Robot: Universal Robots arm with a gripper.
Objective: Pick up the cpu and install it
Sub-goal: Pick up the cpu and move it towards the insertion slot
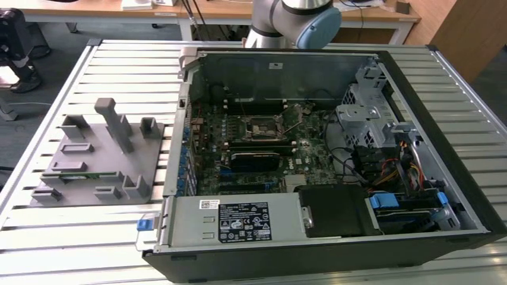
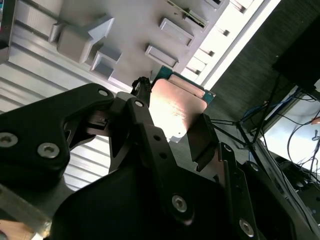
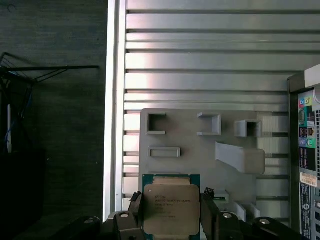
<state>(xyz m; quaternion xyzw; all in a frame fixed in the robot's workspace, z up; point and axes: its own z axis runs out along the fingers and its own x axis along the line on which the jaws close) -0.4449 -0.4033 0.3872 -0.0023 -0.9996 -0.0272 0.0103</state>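
I have the pincer (image 3: 171, 199) clamped on the cpu (image 3: 171, 215) by two opposite edges, silvery lid facing the first wrist camera. It is slightly oblong, with its long axis parallel to the finger pads. It hangs over the grey tray (image 1: 103, 157), which sits at nine o'clock of the case (image 1: 285, 71) in the exterior view.

Your robot's body
You ran a silver-grey arm (image 1: 265, 29) with a pale blue joint cap (image 1: 317, 29); its pincer (image 3: 172, 212) was matte black, built of angular link plates (image 2: 55, 125) fastened by round silver screws (image 2: 48, 149).
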